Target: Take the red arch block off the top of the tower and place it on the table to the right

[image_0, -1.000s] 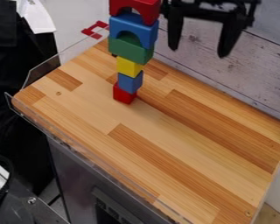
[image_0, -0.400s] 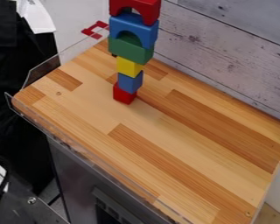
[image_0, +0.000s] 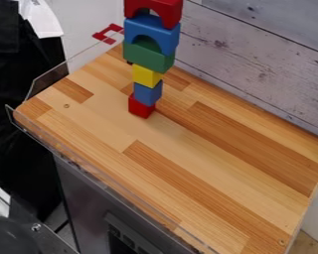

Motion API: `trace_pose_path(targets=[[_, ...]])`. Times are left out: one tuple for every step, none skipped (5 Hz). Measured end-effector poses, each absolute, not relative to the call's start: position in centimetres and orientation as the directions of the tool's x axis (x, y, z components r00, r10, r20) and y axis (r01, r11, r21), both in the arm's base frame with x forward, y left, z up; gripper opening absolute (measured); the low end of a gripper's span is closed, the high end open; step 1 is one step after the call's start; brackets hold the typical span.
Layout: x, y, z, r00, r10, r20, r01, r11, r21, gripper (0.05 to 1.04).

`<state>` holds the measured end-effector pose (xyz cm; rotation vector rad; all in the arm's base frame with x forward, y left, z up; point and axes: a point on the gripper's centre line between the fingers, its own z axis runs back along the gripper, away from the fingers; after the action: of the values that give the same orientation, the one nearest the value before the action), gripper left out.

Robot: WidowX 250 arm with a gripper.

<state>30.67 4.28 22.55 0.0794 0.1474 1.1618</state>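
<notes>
Camera view: a tower rises from the wooden tabletop [image_0: 208, 163], its red cube [image_0: 141, 106], blue cube [image_0: 147, 93] and yellow cube [image_0: 147, 76] probably centred so they can bear the wider green block [image_0: 148, 59], blue arch [image_0: 140, 27] and red arch [image_0: 163, 8]. I cannot tell where it lies relative to the gripper, how open that is, or whether it holds anything

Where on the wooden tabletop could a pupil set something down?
The widest bare patch of striped wooden tabletop runs from the stacked, multicoloured block tower toward the picture's lower right. A smaller one lies between tower and clear plastic guard. Only the tower's spot is crowded.
</notes>
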Motion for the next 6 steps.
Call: trace_pose_path(targets=[[29.8,5.7,21.8,0.260,0.958,-0.123,-0.959,0.270,0.080,0.999],[30.1,6.1,21.0,0.170,0.973,-0.155,-0.984,0.178,0.034,1.000],[30.2,6.3,20.2,0.065,0.986,-0.152,-0.997,0.072,0.041,1.000],[30.0,6.4,20.2,0.007,0.990,-0.139,-0.998,0.016,0.063,1.000],[30.3,6.4,19.6,-0.006,0.990,-0.141,-0.993,0.010,0.114,0.999],[30.1,6.4,19.5,-0.009,0.990,-0.144,-0.992,0.010,0.129,0.999]])
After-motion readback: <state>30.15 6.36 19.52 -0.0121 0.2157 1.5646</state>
